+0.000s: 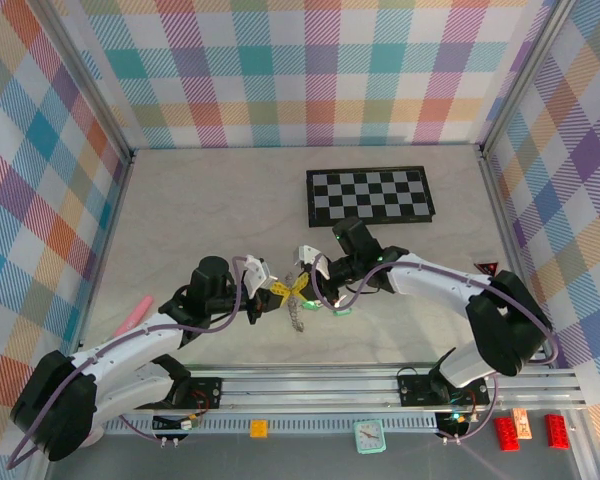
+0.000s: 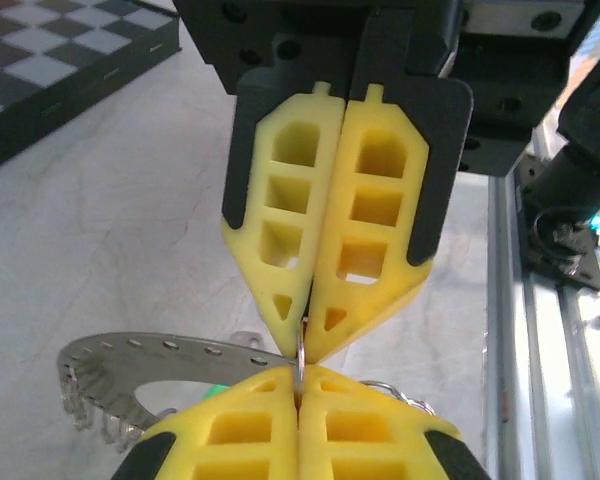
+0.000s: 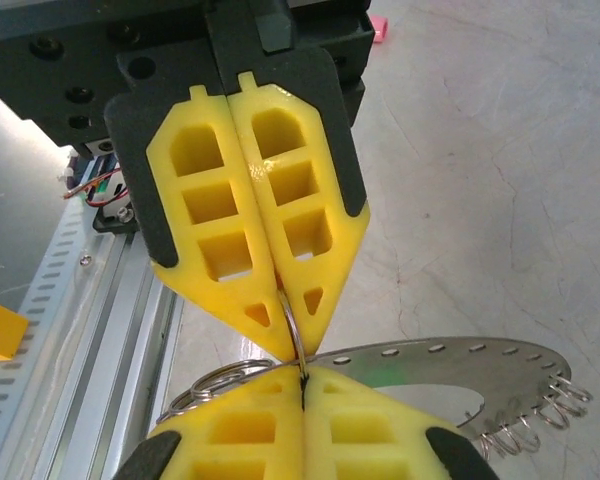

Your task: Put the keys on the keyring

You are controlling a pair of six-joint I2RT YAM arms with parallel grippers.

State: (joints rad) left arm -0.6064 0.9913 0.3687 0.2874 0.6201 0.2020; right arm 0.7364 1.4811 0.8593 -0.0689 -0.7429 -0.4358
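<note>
The flat grey keyring [image 3: 450, 366] is held aloft, wire loops [image 3: 540, 420] dangling off its edge.

Pastel plaid walls [image 1: 310, 70], pale marbled tabletop [image 1: 210, 210], aluminium front rail [image 1: 320, 385]

We look down on a pale, marbled table [image 1: 210, 210]. A black-and-white checkerboard [image 1: 370, 196] lies flat toward its far right, and a pink stick [image 1: 133, 315] rests by the left wall, well apart from it. On the near strip sit a yellow block [image 1: 259, 428], a mint clock [image 1: 369, 436] and red blocks [image 1: 506, 432].
</note>
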